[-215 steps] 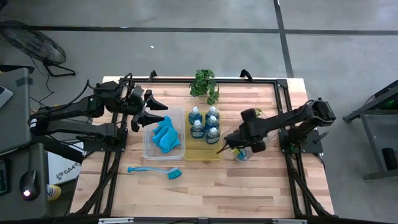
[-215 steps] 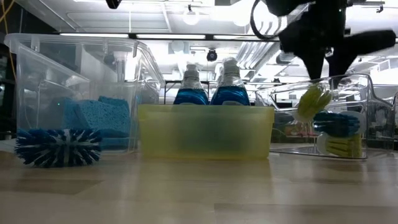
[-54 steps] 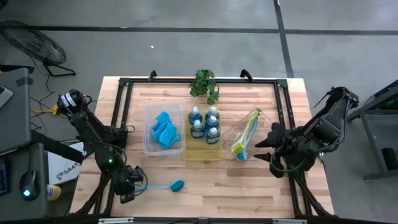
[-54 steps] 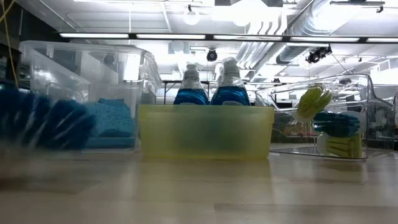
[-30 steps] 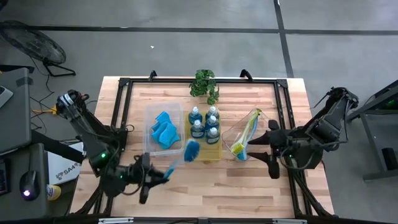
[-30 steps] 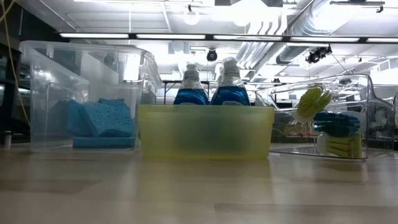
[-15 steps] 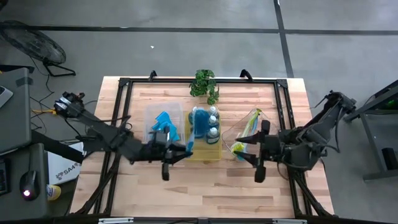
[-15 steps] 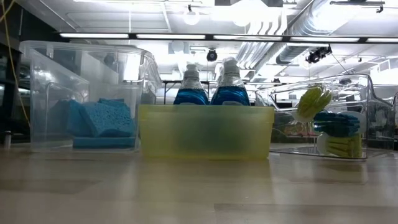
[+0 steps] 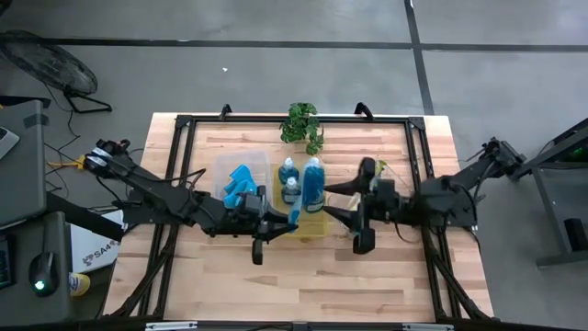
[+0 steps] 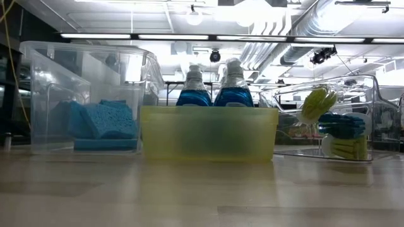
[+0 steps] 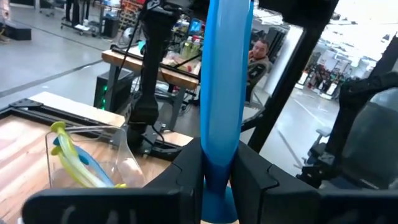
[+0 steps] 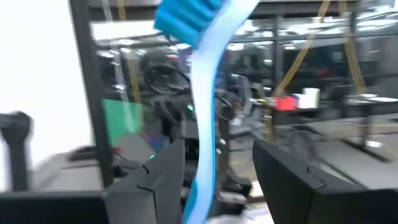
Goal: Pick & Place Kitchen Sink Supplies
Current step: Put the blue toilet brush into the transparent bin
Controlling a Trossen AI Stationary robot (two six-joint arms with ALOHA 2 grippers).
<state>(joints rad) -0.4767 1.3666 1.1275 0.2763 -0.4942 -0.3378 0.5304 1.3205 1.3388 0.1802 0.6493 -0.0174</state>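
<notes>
The blue dish brush (image 9: pixel 308 188) is held up in the air over the yellow tray (image 9: pixel 301 223) at the middle of the bench (image 9: pixel 303 276). The left gripper (image 9: pixel 290 221) is clamped tight on its handle, seen between the two fingers (image 11: pixel 186 171) in the left wrist view. The right gripper (image 9: pixel 338 202) sits just beside the brush, its jaws apart with the brush still just beyond their tips.

Soap bottles (image 10: pixel 216 89) stand in the yellow tray. Sponges (image 10: pixel 101 123) lie in the clear tray (image 10: pixel 38 82) towards the bench's left edge. Two more brushes (image 10: pixel 331 126) rest in the clear tray (image 10: pixel 379 94) towards its right edge. A potted plant (image 9: pixel 301 124) stands at the back edge.

The bench is pale wood with a black frame (image 9: pixel 184 124) on a grey floor (image 9: pixel 276 55). Beyond it are ceiling lights (image 10: pixel 189 19) and a person (image 11: pixel 256 53).
</notes>
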